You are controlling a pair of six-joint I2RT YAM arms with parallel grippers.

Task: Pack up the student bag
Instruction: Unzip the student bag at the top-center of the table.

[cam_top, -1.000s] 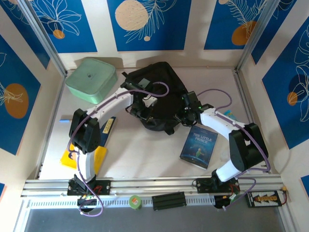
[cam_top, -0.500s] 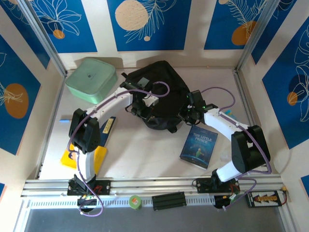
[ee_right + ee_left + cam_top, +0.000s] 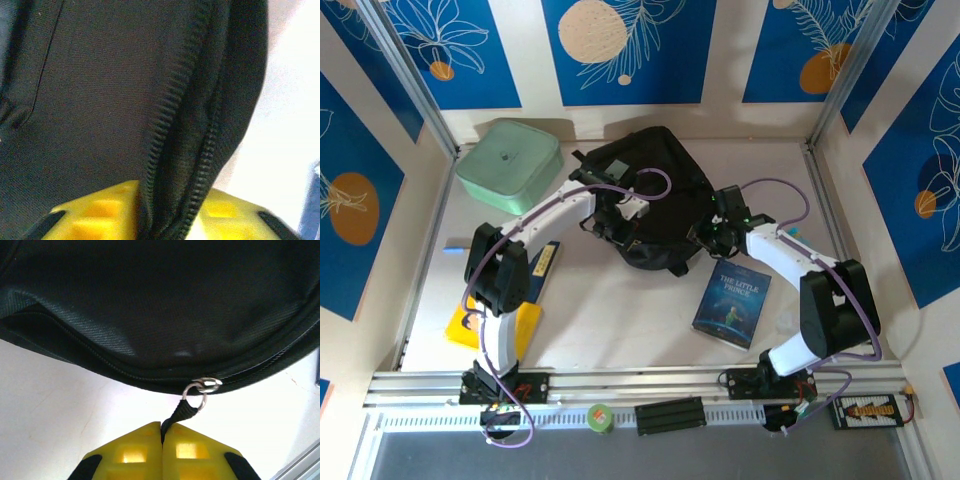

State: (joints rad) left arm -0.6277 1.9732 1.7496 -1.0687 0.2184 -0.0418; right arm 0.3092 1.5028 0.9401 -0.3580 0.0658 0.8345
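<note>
Student bag (image 3: 650, 190) at the surface's (image 3: 620, 300) far edge.
Left fingers (image 3: 132, 452) clench its zipper pull (image 3: 180, 415); right fingers (image 3: 100, 210) straddle a zippered seam (image 3: 167, 130), grip unclear.

Black soft fabric student bag (image 3: 658, 165), lying slumped, zipper seams, metal-ringed strap pull (image 3: 186, 412) at near edge.

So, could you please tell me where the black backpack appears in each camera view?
Top external: student bag at centre back, between the arms.
Left wrist: bag across the upper half, zip pull in the shut left claw.
Right wrist: bag left and centre.
Shared landmark: white table beside it.
</note>
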